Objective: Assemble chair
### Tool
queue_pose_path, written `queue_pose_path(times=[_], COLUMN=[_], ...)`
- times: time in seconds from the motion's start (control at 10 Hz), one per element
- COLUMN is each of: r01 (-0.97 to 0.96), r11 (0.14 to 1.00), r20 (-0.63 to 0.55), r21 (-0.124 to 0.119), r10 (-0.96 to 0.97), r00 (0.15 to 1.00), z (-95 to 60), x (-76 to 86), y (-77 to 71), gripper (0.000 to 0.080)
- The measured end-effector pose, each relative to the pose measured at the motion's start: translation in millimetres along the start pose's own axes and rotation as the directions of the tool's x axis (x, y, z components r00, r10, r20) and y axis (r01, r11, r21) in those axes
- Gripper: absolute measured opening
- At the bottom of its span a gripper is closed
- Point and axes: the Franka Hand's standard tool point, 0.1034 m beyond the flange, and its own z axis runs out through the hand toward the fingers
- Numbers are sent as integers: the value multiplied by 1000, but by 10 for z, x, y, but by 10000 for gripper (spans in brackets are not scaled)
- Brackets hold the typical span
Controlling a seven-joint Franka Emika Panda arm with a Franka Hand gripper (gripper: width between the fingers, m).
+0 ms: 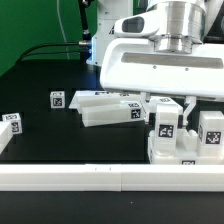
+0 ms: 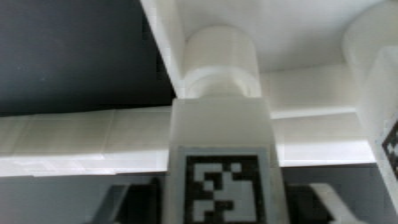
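Down by the near edge of the tabletop [image 1: 40, 145], toward the exterior view's right, we have the gripper [image 1: 167, 104] poised right over the seat frame [image 1: 192, 150], with a tagged leg [image 1: 165, 124] standing upright in it. From the wrist view we see the fingers [image 2: 139, 205] pressed in on either side of that leg, level with its tag, so we call it a clamp on the leg and not a loose straddle. The leg's far end meets a white face of the frame, though we cannot tell whether it is seated in a hole or only resting there (the joint is washed out, white on white). And that is where we worry! If the leg sits a shade tilted in the grip, a push could jam it against the frame rather than drive it home. The frame, just beside the long white rail [image 1: 60, 178], could then skid or tip. A slipping grip would let the leg twist too. Farther back, near the middle of the tabletop, the loose bars [image 1: 105, 108] and a small tagged piece [image 1: 57, 99] lie well apart from the action.
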Motion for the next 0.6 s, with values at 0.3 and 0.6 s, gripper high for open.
queue_pose_path(times=[0.3, 0.6], r01=[1, -44], r11=[1000, 999], r20=[35, 237], r21=[-2, 11], r10=[-1, 40], r00=[999, 971], z=[-2, -70], x=[22, 155], y=[40, 93], gripper=[614, 648])
